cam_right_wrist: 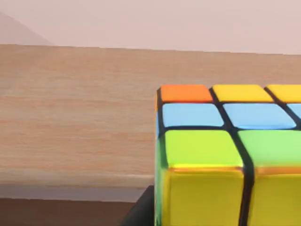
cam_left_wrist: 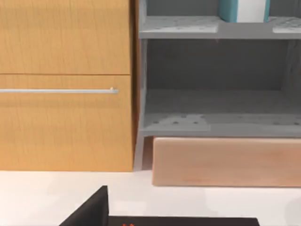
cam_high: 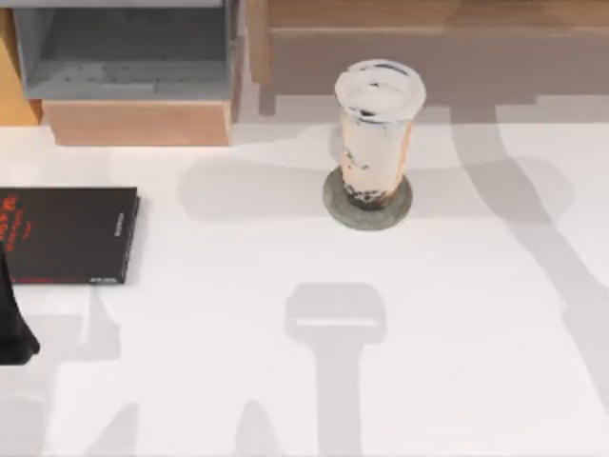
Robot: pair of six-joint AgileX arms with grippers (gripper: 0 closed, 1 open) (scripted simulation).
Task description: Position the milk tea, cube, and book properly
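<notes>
The milk tea is standing upright on a grey coaster at the back middle of the white table. The cube is sitting close before my right wrist camera, in front of a wooden board. A teal and white object is standing on the upper grey shelf. A black book is lying at the table's left. Whether my fingers are wide or narrow on either arm, I cannot tell.
</notes>
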